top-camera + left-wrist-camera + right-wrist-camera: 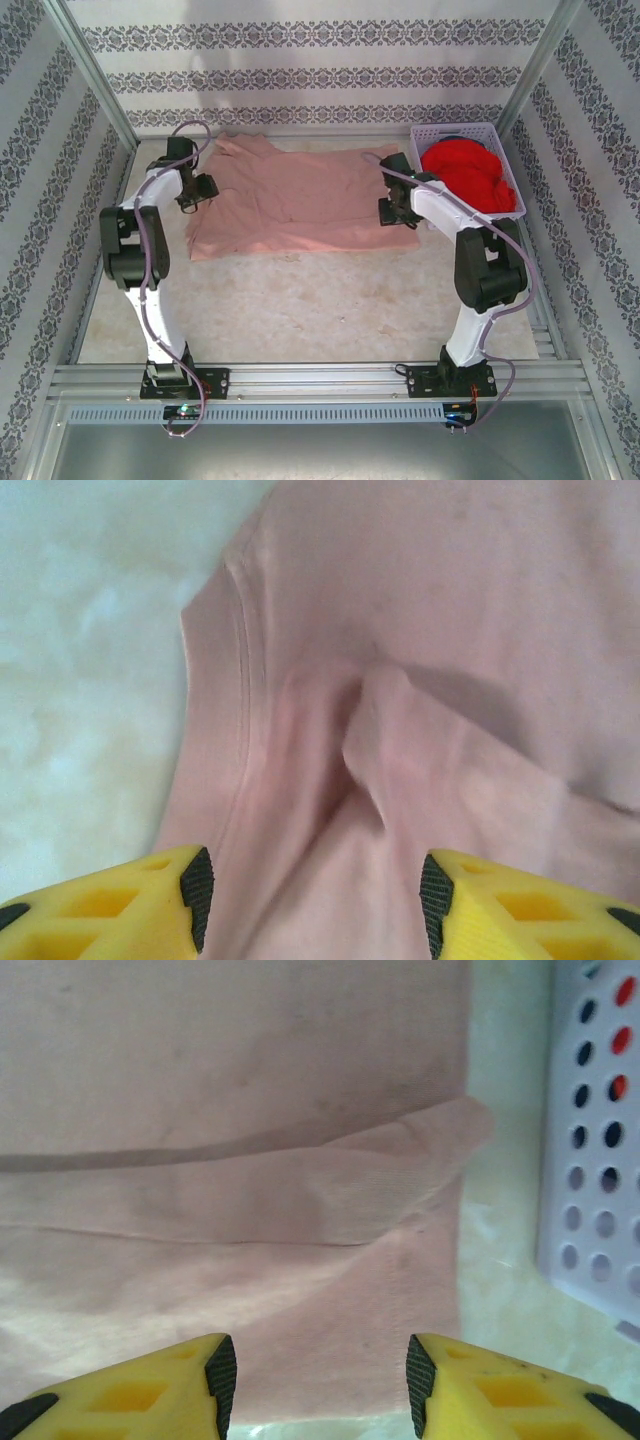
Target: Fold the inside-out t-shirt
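Note:
The inside-out t-shirt [290, 200], dusty pink, lies spread and partly folded over itself across the far half of the table. My left gripper [196, 190] hangs over its left edge, jaws open. In the left wrist view the left gripper [315, 885] is open above the t-shirt [450, 630], where a small raised pleat stands near a stitched hem. My right gripper [396, 212] is at the shirt's right edge. The right wrist view shows the right gripper [315, 1375] open just above the t-shirt [250, 1080], near its hemmed corner, with nothing between the pads.
A white perforated basket [455, 128] at the back right holds a bright red garment [470, 175]. The basket's wall [595, 1160] stands close to the right of my right gripper. The pale table [300, 300] lies bare in front of the shirt. Metal frame posts border the table.

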